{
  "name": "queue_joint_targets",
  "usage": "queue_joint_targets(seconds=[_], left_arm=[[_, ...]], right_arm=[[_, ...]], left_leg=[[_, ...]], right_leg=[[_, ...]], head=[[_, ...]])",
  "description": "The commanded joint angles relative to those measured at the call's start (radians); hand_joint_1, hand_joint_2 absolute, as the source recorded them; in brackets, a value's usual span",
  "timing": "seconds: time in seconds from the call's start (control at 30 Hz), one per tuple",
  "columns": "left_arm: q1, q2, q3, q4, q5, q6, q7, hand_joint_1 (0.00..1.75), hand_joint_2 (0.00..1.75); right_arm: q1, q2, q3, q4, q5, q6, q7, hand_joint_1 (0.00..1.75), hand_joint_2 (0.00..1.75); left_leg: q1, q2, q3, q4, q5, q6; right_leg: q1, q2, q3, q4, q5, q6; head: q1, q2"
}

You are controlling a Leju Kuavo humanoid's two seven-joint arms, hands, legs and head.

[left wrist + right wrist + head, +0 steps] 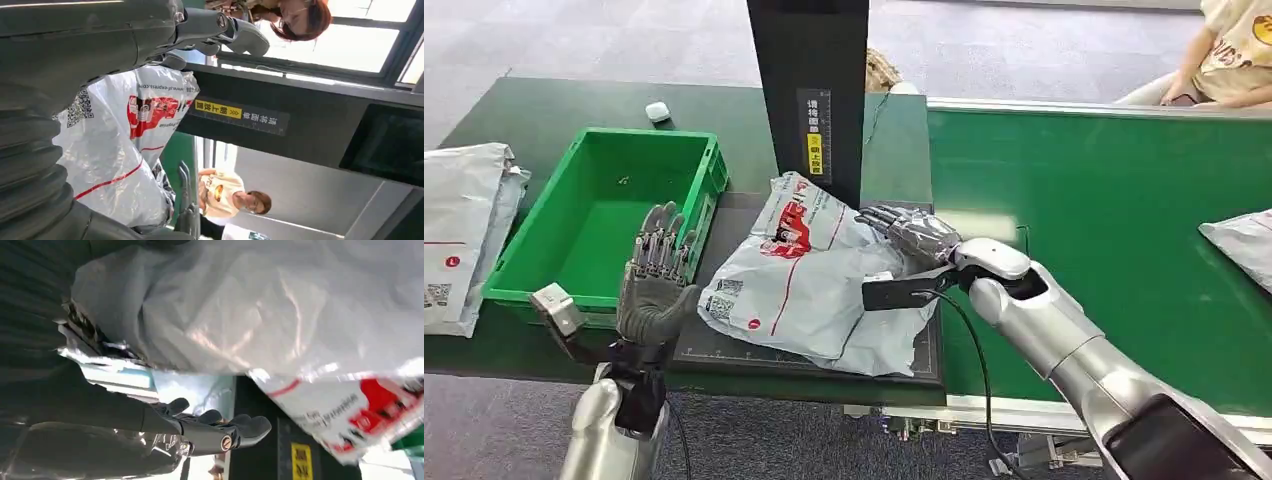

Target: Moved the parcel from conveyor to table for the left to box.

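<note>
The green bin [604, 215] at nine o'clock holds no parcel. The right hand [914, 235] rests fingers-spread on the white parcel [809, 285]; the left hand [656, 280] hovers released.

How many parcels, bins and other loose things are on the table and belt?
White plastic parcels: 3 — under the right hand, table's left edge, on the conveyor
Green bin: 1
Small white object: 1
Total: 5

A tall black post [809, 90] stood just behind the parcel [809, 275], blocking passage from the far side. The green bin [604, 215] flanked the parcel's left, its inside open from above.
</note>
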Motion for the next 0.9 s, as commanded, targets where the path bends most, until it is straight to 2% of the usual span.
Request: queue_joint_targets(seconds=[0.03,0.13,0.2,0.23,0.27,0.3,0.33,0.37,0.4,0.47,0.53,0.63,0.73,0.8,0.83,0.9], left_arm=[[-0.037,0.014,-0.007,0.055,-0.006,-0.013,-0.025,0.0,1.75],[-0.058,0.013,-0.019,0.087,-0.006,-0.024,-0.033,0.0,1.75],[-0.128,0.008,-0.07,0.18,-0.015,-0.062,-0.042,0.0,1.75],[-0.23,-0.011,-0.133,0.303,-0.027,-0.091,-0.055,0.0,1.75],[-0.293,-0.031,-0.161,0.378,-0.025,-0.086,-0.071,0.0,1.75],[-0.353,-0.054,-0.188,0.444,-0.019,-0.099,-0.079,0.0,1.75],[-0.392,-0.079,-0.2,0.485,-0.012,-0.093,-0.083,0.0,1.75],[-0.402,-0.086,-0.204,0.493,-0.005,-0.087,-0.082,0.0,1.75],[-0.401,-0.089,-0.204,0.489,-0.002,-0.084,-0.082,0.0,1.75],[-0.383,-0.075,-0.214,0.457,0.011,-0.093,-0.079,0.0,1.75],[-0.356,-0.054,-0.215,0.431,0.016,-0.082,-0.084,0.0,1.75],[-0.332,-0.042,-0.214,0.413,0.018,-0.089,-0.092,0.0,1.75],[-0.326,-0.04,-0.213,0.393,0.025,-0.085,-0.1,0.0,1.75],[-0.28,-0.005,-0.199,0.34,0.038,-0.079,-0.103,0.0,1.75],[-0.246,0.024,-0.181,0.313,0.048,-0.076,-0.107,0.0,1.75],[-0.182,0.053,-0.148,0.244,0.052,-0.054,-0.113,0.0,1.75]], right_arm=[[0.052,-0.008,-0.088,-0.121,-0.023,-0.08,-0.073,0.0,1.75],[0.1,-0.014,-0.146,-0.175,-0.055,-0.105,-0.096,0.0,1.75],[0.246,-0.045,-0.285,-0.293,-0.126,-0.146,-0.101,0.0,1.75],[0.376,-0.087,-0.399,-0.405,-0.142,-0.181,-0.083,0.0,1.75],[0.449,-0.098,-0.462,-0.469,-0.126,-0.177,-0.079,0.0,1.75],[0.546,-0.091,-0.548,-0.552,-0.078,-0.208,-0.051,0.0,1.75],[0.649,-0.092,-0.622,-0.639,-0.046,-0.207,-0.044,0.0,1.75],[0.689,-0.078,-0.665,-0.669,-0.028,-0.198,-0.049,0.0,1.75],[0.712,-0.075,-0.687,-0.689,-0.025,-0.198,-0.054,0.0,1.75],[0.799,-0.045,-0.792,-0.756,-0.038,-0.207,-0.078,0.0,1.75],[0.827,0.001,-0.85,-0.798,-0.038,-0.193,-0.11,0.0,1.75],[0.794,0.086,-0.888,-0.828,-0.069,-0.153,-0.127,0.0,1.75],[0.781,0.127,-0.924,-0.86,-0.14,-0.12,-0.135,0.0,1.75],[0.776,0.126,-0.911,-0.839,-0.175,-0.106,-0.158,0.0,1.75],[0.755,0.122,-0.886,-0.802,-0.208,-0.092,-0.181,0.0,1.75],[0.692,0.146,-0.844,-0.737,-0.232,-0.094,-0.21,0.0,1.75]], left_leg=[[0.0,0.0,0.003,-0.001,0.0,0.0],[0.0,-0.001,0.002,-0.001,0.0,0.0],[0.0,-0.002,0.004,-0.002,0.0,0.0],[0.001,-0.007,0.005,-0.004,0.001,0.0],[0.002,-0.018,0.003,-0.003,0.003,0.0],[0.002,-0.016,0.003,-0.002,0.002,0.0],[0.003,-0.025,0.004,-0.003,0.004,0.0],[0.002,-0.024,0.002,0.0,0.003,0.0],[0.002,-0.03,0.003,-0.001,0.003,0.001],[0.001,-0.028,0.001,0.0,0.001,0.002],[0.001,-0.018,0.0,0.0,-0.001,0.002],[-0.001,-0.008,0.005,-0.001,-0.005,0.002],[-0.001,-0.005,0.002,0.0,-0.005,0.002],[-0.001,-0.005,0.005,-0.001,-0.005,0.002],[-0.001,-0.003,0.004,-0.001,-0.005,0.002],[-0.001,0.003,0.01,-0.005,-0.006,0.001]], right_leg=[[0.0,-0.001,0.003,-0.001,-0.001,-0.001],[0.0,-0.001,0.002,-0.001,-0.001,-0.001],[0.001,-0.003,0.005,-0.002,-0.001,-0.001],[0.001,-0.008,0.007,-0.004,-0.001,-0.001],[0.003,-0.018,0.009,-0.005,-0.002,-0.001],[0.002,-0.016,0.008,-0.004,-0.002,-0.001],[0.003,-0.026,0.01,-0.007,-0.004,-0.001],[0.003,-0.025,0.009,-0.006,-0.005,0.0],[0.003,-0.032,0.012,-0.006,-0.006,0.002],[0.001,-0.028,0.012,-0.005,-0.006,0.002],[0.0,-0.018,0.008,-0.004,-0.004,0.002],[-0.001,-0.007,0.008,-0.004,-0.005,0.001],[-0.001,-0.005,0.005,-0.002,-0.005,0.001],[-0.001,-0.004,0.006,-0.003,-0.005,0.0],[-0.001,-0.003,0.005,-0.004,-0.004,0.001],[0.0,0.003,0.009,-0.007,-0.003,0.0]], head=[[0.0,0.0],[0.0,0.0],[0.0,0.0],[0.0,0.0],[0.0,0.0],[0.0,0.0],[-0.001,0.0],[0.0,0.0],[0.0,0.0],[0.001,0.0],[0.0,0.0],[0.0,0.0],[0.0,0.0],[0.0,0.0],[0.0,0.0],[0.0,0.0]])
